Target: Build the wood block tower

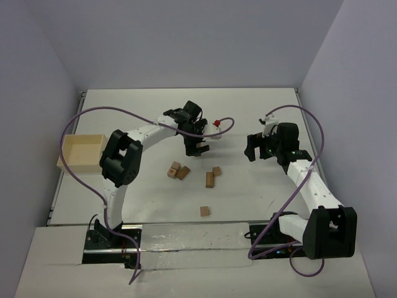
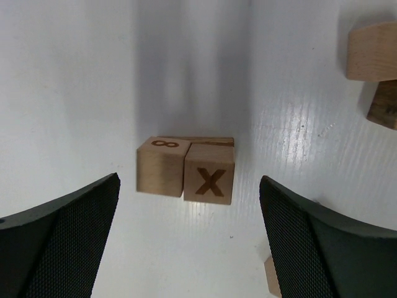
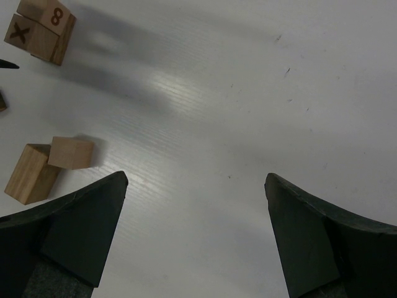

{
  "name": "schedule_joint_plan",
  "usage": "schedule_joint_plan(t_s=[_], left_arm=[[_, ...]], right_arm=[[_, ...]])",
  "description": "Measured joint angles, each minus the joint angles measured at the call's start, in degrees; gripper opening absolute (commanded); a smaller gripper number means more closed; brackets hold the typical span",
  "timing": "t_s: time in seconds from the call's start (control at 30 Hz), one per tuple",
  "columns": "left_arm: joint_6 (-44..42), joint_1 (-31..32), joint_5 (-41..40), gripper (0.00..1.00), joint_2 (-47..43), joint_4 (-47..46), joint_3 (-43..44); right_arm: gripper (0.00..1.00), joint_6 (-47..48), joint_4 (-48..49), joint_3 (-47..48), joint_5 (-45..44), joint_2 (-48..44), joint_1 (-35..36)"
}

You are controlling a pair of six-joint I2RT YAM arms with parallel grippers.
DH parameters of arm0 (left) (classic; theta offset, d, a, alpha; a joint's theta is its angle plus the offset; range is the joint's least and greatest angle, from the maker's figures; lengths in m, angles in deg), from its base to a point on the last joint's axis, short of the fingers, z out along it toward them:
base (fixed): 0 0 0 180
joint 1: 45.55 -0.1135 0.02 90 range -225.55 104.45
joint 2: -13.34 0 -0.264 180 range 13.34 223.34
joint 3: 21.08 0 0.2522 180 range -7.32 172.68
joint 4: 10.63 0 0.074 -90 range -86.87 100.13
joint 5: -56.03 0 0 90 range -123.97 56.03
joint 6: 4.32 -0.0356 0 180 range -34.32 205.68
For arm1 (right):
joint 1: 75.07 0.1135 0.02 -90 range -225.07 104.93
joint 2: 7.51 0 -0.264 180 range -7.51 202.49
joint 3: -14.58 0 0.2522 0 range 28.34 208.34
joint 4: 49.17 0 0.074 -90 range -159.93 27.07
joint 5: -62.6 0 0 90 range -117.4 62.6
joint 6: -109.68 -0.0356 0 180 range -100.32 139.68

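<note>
Loose tan wood blocks lie mid-table. A pair marked "8" (image 2: 161,166) and "X" (image 2: 209,175) sits side by side against a longer block, just ahead of my open left gripper (image 2: 189,179), which holds nothing. From above the pair (image 1: 178,171) lies right at the left gripper (image 1: 196,148). A sliver of another block (image 2: 271,277) shows beside the gripper's right finger. A cube and a longer block (image 3: 71,153) lie left of my open, empty right gripper (image 3: 196,176), also seen from above (image 1: 251,148). One lone block (image 1: 204,211) sits nearer the bases. No finished tower is in view.
A pale shallow tray (image 1: 67,162) sits at the table's left edge. Purple cables arc over both arms, with a small red piece (image 1: 216,123) behind the left gripper. Walls close in the table's far and side edges.
</note>
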Motion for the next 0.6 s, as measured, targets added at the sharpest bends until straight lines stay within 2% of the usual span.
schedule_joint_plan(t_s=[0.17, 0.33, 0.47, 0.6], left_arm=[[2.8, 0.0, -0.8, 0.99, -8.0, 0.6, 0.5], [9.8, -2.3, -0.9, 0.99, -24.5, -2.5, -1.9], [19.6, -9.4, 1.5, 0.99, -35.9, -6.5, -4.9], [26.6, -18.3, 5.3, 0.99, -41.5, -6.6, -10.3]], right_arm=[[1.0, -2.4, -0.3, 0.4, -0.3, -0.7, 0.0], [1.0, -7.4, -2.8, 6.0, -2.3, -1.3, 1.6], [1.0, -8.6, -4.9, 13.1, -4.2, -1.3, 6.9], [1.0, -4.0, -6.8, 19.0, -2.9, -0.2, 12.3]])
